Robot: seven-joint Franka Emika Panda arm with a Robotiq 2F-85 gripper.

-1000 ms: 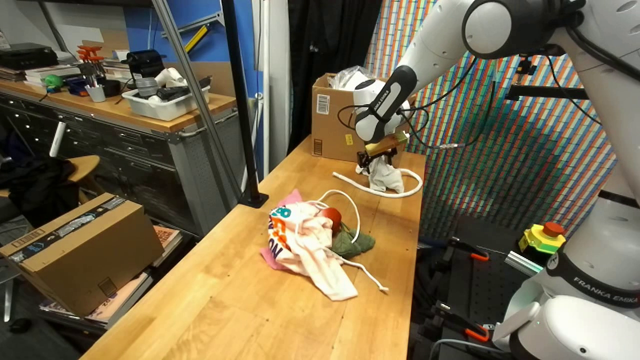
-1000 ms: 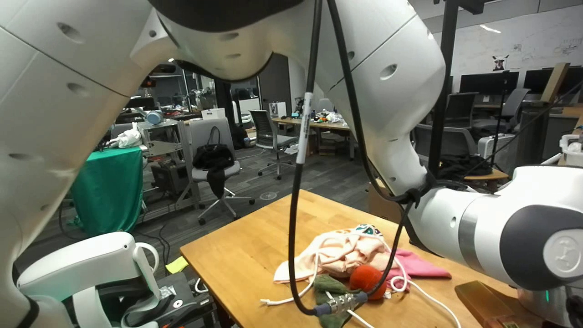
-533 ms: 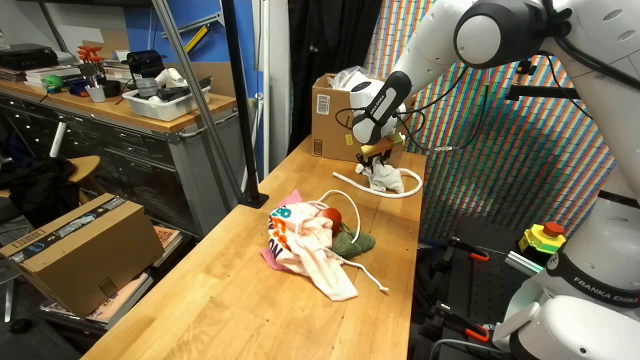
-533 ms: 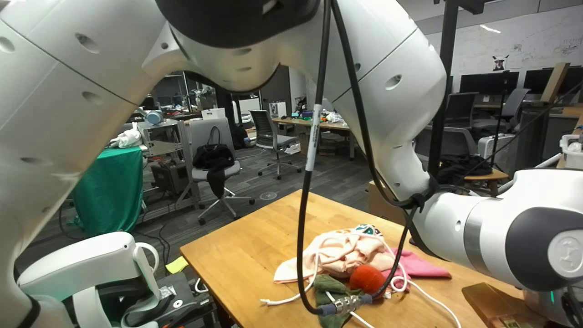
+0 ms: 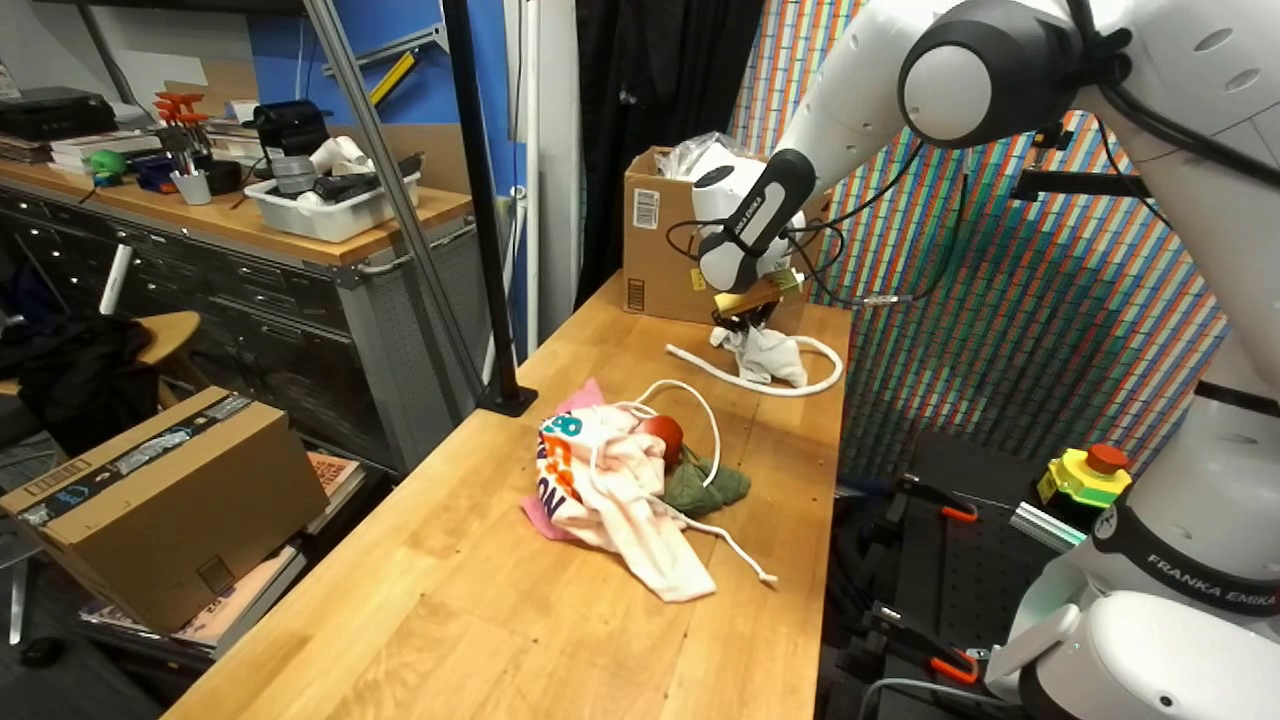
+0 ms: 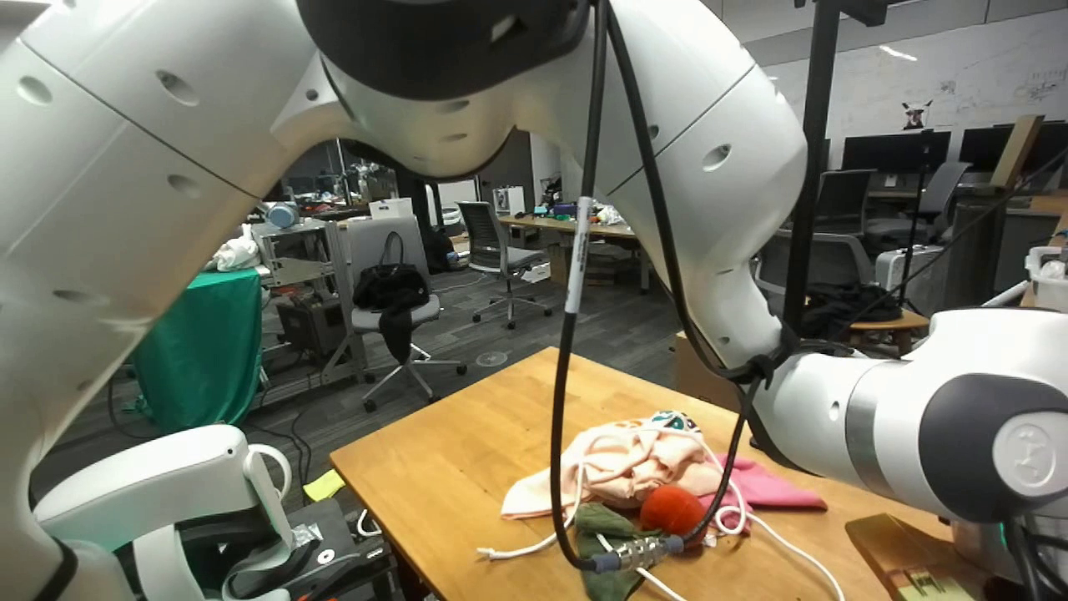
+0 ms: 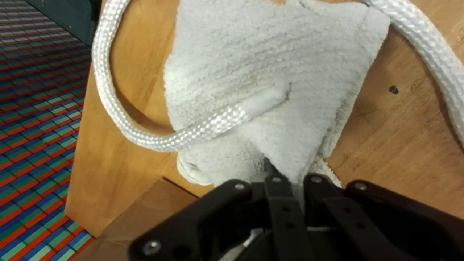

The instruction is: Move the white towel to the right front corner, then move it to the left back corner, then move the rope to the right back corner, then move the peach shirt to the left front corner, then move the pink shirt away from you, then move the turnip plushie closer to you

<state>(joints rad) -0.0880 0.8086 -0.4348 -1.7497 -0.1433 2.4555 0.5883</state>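
Gripper (image 7: 296, 179): closed on cloth. In the wrist view I find a fold of towel (image 7: 275, 54) pinched between the two fingers (image 7: 281, 210).
Towel: crumpled on the table (image 7: 384, 152), near the cardboard box (image 5: 668, 255), at the table's far end in an exterior view. I see no clear lift.
Rope (image 7: 112, 105): curled beside the towel, its sealed end lying across the top of the cloth.
Towel step: in my judgement, one of the two towel moves is in hand; which one, I cannot tell.
Towel's next move: I judge it calls for a slow, straight lift that lets the rope end slide off, then a carry clear of the box.
Peach shirt (image 5: 625, 520): heaped, well apart from the towel. I read "ON" in dark letters; the orange print is broken by folds.
Pink shirt (image 6: 772, 487): partly under the peach one; I find no writing.
Turnip (image 6: 670, 507): beside the peach shirt.
Base band (image 5: 1205, 582): reads "FRANKA EMIKA". Lettering on the arm (image 5: 850, 110), near the wrist, I make out only in part.
Cardboard box: white label (image 5: 646, 208), not legible.
Taped box (image 5: 170, 520): blue print on black tape (image 5: 130, 458), not legible.
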